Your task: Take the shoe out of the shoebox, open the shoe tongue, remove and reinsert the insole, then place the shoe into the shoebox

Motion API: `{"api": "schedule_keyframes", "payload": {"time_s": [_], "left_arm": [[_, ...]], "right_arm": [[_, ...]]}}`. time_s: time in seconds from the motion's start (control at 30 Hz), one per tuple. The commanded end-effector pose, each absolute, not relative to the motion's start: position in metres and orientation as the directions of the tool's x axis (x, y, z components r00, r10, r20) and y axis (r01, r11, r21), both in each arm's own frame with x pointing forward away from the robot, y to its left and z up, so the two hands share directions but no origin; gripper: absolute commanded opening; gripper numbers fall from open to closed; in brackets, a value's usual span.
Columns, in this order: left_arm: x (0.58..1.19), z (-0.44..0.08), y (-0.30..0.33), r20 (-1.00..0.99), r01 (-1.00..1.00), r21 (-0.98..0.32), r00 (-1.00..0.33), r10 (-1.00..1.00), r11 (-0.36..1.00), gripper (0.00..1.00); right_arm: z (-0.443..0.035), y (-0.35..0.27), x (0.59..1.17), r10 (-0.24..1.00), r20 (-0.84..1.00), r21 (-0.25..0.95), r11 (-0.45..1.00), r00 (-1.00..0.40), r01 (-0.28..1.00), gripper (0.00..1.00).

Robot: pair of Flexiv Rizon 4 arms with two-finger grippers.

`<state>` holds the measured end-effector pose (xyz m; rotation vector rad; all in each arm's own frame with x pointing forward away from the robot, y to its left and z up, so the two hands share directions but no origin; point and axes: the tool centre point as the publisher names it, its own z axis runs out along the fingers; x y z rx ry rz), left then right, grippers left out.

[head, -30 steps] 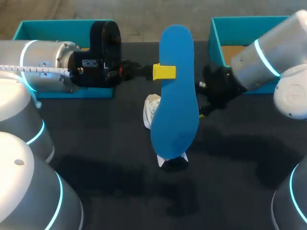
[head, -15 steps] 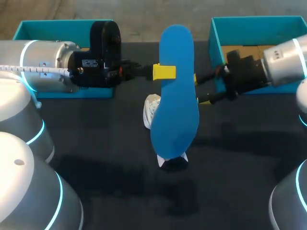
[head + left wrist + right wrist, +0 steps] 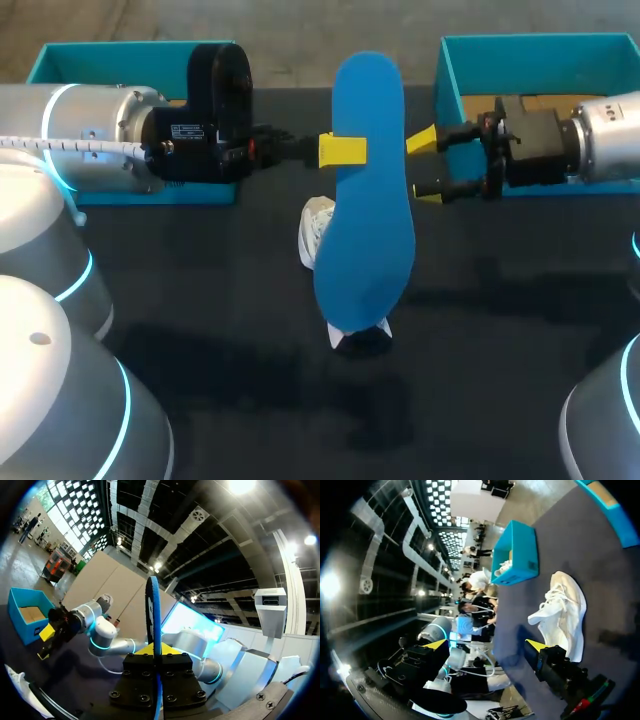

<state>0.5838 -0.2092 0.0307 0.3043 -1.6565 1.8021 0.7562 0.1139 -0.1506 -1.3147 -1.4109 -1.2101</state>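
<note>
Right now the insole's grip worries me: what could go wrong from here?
1. The left tool pinches the blue insole only at one edge; a bump from the open right tool, now well below it, could twist it loose.
2. The insole hides most of the white shoe in the head view, so reinsertion could miss.

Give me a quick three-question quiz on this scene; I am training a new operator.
1. True or false: the right tool is shut on the insole.
2. Where is the shoe? A in the left box; B on the table; C in the right box.
3. Fill in: the ___ tool is shut on the insole.
Key: 1 false, it is open; 2 B; 3 left tool.
</note>
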Motion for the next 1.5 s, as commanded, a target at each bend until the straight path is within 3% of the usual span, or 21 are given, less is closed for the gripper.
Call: {"api": "schedule_keyframes", "payload": {"time_s": [0.03, 0.2, 0.4, 0.57, 0.8, 1.17, 1.5], "left_arm": [[0.584, 0.03, -0.21, 0.58, -0.604, -0.797, -0.753, 0.309, 0.023, 0.0], [0.584, 0.03, -0.21, 0.58, -0.604, -0.797, -0.753, 0.309, 0.023, 0.0], [0.589, 0.018, -0.207, 0.427, -0.446, -0.895, -0.85, 0.309, 0.009, 0.0], [0.597, 0.012, -0.206, 0.264, -0.294, -0.954, -0.915, 0.307, -0.059, 0.0], [0.613, 0.001, -0.202, -0.061, 0.06, -0.998, -0.96, 0.273, -0.011, 0.0], [0.64, -0.014, -0.198, -0.56, 0.563, -0.825, -0.799, 0.22, -0.051, 0.0], [0.653, -0.02, -0.2, -0.751, 0.731, -0.657, -0.615, 0.241, -0.184, 0.0]], "right_arm": [[-0.146, 0.122, 0.755, 0.062, 0.991, 0.12, -0.03, -0.118, 0.992, 1.0], [-0.143, 0.122, 0.754, 0.054, 0.991, 0.122, -0.035, -0.12, 0.992, 1.0], [-0.143, 0.122, 0.754, 0.054, 0.991, 0.122, -0.035, -0.12, 0.992, 1.0], [-0.143, 0.122, 0.754, 0.054, 0.991, 0.122, -0.035, -0.12, 0.992, 1.0], [-0.143, 0.122, 0.754, 0.054, 0.991, 0.122, -0.035, -0.12, 0.992, 1.0], [-0.143, 0.122, 0.754, 0.054, 0.991, 0.122, -0.035, -0.12, 0.992, 1.0], [-0.143, 0.122, 0.754, 0.054, 0.991, 0.122, -0.035, -0.12, 0.992, 1.0]]}}
